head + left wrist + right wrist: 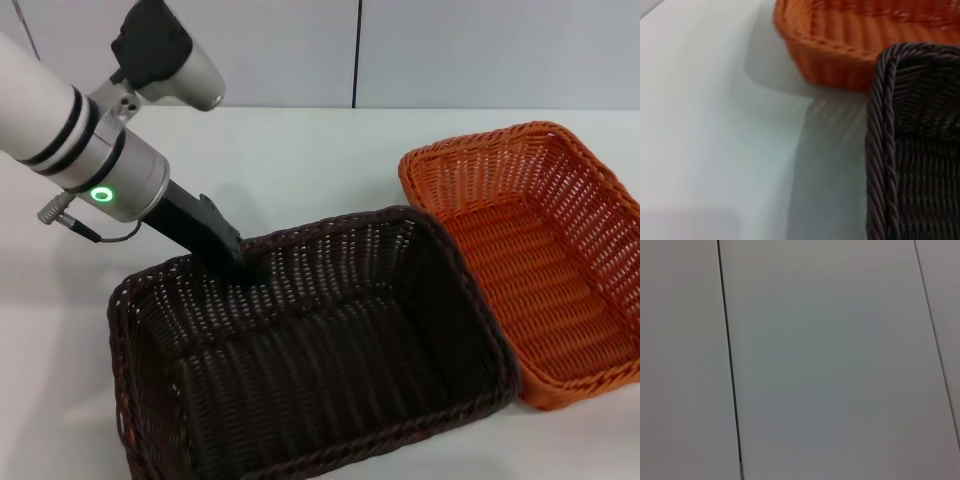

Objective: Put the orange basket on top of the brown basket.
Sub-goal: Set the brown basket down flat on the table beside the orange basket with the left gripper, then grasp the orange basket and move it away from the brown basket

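The brown basket (330,350) stands on the white table at the front middle. The orange basket (545,260) stands right of it, and the brown basket's right rim overlaps the orange one's left rim. My left gripper (243,266) reaches down from the left to the far rim of the brown basket and is opening at that rim; its tips blend into the dark weave. The left wrist view shows a corner of the brown basket (910,150) and the orange basket (850,45) beyond it. My right gripper is out of view.
The white table (300,160) stretches behind and to the left of the baskets, up to a pale panelled wall (450,50). The right wrist view shows only pale panels with dark seams (727,350).
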Available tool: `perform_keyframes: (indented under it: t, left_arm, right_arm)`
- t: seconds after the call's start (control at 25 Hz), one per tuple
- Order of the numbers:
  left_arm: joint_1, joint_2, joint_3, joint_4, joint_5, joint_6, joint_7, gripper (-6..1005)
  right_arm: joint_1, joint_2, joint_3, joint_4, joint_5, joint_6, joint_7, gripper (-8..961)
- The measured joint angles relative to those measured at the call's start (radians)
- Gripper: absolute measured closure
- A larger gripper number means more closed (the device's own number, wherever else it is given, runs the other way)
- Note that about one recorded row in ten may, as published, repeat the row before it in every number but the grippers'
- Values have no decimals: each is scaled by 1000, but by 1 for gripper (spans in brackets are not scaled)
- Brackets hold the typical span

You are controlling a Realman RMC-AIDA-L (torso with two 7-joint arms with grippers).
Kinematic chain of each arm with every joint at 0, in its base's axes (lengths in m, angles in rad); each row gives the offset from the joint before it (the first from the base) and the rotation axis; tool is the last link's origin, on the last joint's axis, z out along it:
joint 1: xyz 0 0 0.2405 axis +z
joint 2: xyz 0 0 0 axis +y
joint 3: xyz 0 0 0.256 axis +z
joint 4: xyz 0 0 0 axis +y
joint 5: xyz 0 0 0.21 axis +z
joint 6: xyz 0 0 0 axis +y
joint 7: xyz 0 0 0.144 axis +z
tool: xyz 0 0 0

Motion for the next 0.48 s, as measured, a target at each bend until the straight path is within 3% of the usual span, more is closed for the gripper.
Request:
perform_keyframes:
  t: [0.2, 0.48]
  left_arm:
    - [23, -2, 58, -9, -12, 46, -37, 717]
    - [88, 3, 50, -65, -157, 96, -24, 531]
  right_arm:
    - [-2, -1, -11, -7, -5, 1, 48, 223]
    - [-28, -4, -106, -145, -127, -6, 335, 224]
